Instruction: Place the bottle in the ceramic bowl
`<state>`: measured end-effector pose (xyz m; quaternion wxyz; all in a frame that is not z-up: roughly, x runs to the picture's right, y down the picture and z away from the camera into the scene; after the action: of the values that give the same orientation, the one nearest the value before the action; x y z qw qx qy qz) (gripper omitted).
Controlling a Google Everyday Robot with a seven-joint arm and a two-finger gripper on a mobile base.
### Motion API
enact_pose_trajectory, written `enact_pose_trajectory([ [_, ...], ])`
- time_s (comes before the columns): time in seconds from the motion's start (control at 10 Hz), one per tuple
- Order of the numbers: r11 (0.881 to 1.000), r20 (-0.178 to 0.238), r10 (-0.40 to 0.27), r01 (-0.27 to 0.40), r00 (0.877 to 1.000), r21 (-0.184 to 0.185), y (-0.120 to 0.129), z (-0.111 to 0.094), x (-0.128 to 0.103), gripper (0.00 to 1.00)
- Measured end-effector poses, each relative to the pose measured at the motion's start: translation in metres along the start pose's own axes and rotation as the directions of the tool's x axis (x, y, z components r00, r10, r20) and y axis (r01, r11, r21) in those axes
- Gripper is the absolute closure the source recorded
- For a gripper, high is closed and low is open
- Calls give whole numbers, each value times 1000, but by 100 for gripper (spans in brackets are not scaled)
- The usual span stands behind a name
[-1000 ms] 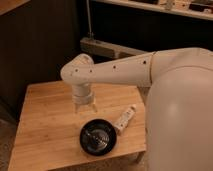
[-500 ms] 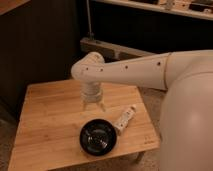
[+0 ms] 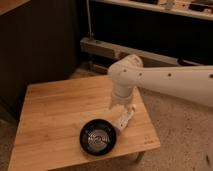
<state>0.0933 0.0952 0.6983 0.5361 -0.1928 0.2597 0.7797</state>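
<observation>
Pincer (image 3: pixel 123 107) is hovering partly open and empty just above the bottle (image 3: pixel 123 121) near the counter's (image 3: pixel 50 115) right edge; a skewed descent risks nudging it off.

Arm (image 3: pixel 170 82): smooth white tube, bulbous rounded joint (image 3: pixel 127 72), row of small dark dots along link. Gripper (image 3: pixel 122 105): white, 6 o'clock of joint.

Wooden table (image 3: pixel 55 115) stands on speckled floor (image 3: pixel 175 145).
</observation>
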Motion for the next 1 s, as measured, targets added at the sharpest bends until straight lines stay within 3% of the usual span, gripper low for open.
enact_pose_trajectory([
  [0.2,992,6,130,-130,992,-4,-46,14,-18,35],
  [0.4,986,15,169,-169,985,-10,-62,23,-27,35],
  [0.6,980,14,199,-198,980,-18,-61,38,-42,35],
  [1.0,967,-24,249,-250,968,-42,-34,88,-62,35],
])
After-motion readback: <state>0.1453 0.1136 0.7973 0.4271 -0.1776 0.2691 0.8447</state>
